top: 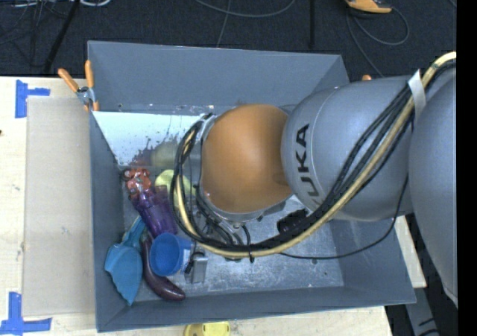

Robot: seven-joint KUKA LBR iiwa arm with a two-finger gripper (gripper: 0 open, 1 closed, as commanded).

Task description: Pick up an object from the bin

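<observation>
**Arm low in the bin, hand beside a blue cup**

Closest to the lens, the grey arm comes in from the right of the frame and covers most of the right half of the bin. Black and yellow cables run along it and loop under its rounded orange cover, which sits over the middle of the bin. Below that cover, toward the lower left of the frame, a small grey part of the hand shows low over the bin floor. The cover and cables hide most of the hand, so I cannot tell whether it is released or clenched.

Just left of the hand stands a blue cup, its opening turned up toward the camera; whether the two touch I cannot tell. Below the cup in the frame, a dark purple curved thing, shaped like an aubergine, lies on the floor and curls round the cup's lower side. Left of both, a light blue crumpled piece rests by the left wall.

Above the cup in the frame lies a translucent purple thing, set lengthwise. Beyond it, a reddish-brown lump and a yellow-green ball sit side by side, the ball partly behind the cables. Farthest off, the back wall of the grey metal bin slopes up toward the top of the frame.
</observation>
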